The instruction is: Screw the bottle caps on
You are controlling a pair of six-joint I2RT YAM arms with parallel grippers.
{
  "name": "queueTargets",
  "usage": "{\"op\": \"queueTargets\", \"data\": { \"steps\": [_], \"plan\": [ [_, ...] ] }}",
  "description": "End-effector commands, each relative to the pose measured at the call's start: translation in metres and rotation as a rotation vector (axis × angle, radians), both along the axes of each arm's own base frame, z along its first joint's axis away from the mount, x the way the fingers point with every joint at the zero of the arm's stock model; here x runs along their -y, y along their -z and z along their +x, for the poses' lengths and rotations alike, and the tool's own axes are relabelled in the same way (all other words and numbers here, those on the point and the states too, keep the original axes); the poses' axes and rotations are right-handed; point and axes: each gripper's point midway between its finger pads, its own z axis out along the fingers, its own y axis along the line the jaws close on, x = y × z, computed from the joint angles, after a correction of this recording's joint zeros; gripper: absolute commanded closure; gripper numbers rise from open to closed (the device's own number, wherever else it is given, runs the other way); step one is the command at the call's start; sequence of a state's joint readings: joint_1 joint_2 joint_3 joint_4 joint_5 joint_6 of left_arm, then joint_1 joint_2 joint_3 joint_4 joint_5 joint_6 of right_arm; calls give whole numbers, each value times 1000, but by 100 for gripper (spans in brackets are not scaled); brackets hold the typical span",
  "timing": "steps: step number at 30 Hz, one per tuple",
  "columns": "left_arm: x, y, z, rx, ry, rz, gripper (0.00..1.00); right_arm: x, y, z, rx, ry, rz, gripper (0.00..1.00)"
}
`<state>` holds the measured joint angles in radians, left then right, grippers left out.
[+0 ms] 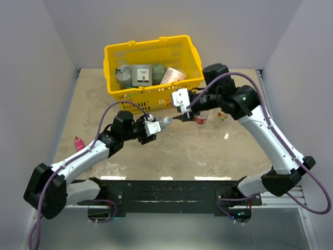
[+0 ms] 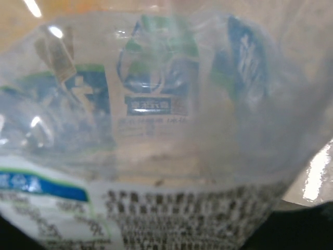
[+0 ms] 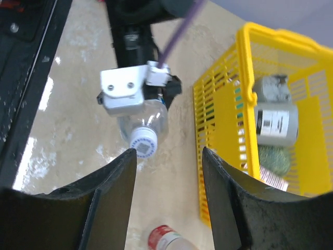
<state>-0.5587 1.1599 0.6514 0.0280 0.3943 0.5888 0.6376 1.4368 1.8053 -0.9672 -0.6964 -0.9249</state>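
My left gripper (image 1: 155, 125) is shut on the short bottle with the bluish label (image 2: 156, 130), holding it on its side above the table. A white cap (image 3: 143, 142) sits on the bottle's neck and points toward my right gripper (image 3: 169, 156). That gripper is open with nothing between its fingers. Its left fingertip (image 3: 127, 161) is right next to the cap. In the top view the cap (image 1: 167, 121) lies just left of the right gripper (image 1: 183, 117). A slim bottle with a red cap (image 3: 160, 237) lies under the right arm (image 1: 202, 117). The left fingers are hidden behind the bottle.
A yellow basket (image 1: 156, 96) holding jars and packets stands just behind both grippers, with its near wall (image 3: 223, 120) close to my right finger. A small pink thing (image 1: 79, 143) lies at the table's left edge. White walls close in the left, right and back.
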Motion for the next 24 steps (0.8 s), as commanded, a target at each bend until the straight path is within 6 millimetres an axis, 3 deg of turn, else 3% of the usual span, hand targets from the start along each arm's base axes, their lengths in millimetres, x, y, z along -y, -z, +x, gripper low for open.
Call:
{"op": "queueTargets", "data": {
  "steps": [1,10,16,20,24],
  "plan": [
    [18,-28,-4,36,111,-47,100,-2,43,-10,183,-209,-183,44],
    [21,-42,-2,66,128,-62,100,-8,65,-21,242,-328,-245,45],
    [22,-44,-1,69,128,-65,100,-18,60,-16,211,-288,-205,54],
    [23,-44,-1,62,126,-71,100,-23,57,-14,202,-273,-178,54],
    [23,-47,1,63,119,-80,100,-31,58,-14,132,-224,-147,68]
  ]
}}
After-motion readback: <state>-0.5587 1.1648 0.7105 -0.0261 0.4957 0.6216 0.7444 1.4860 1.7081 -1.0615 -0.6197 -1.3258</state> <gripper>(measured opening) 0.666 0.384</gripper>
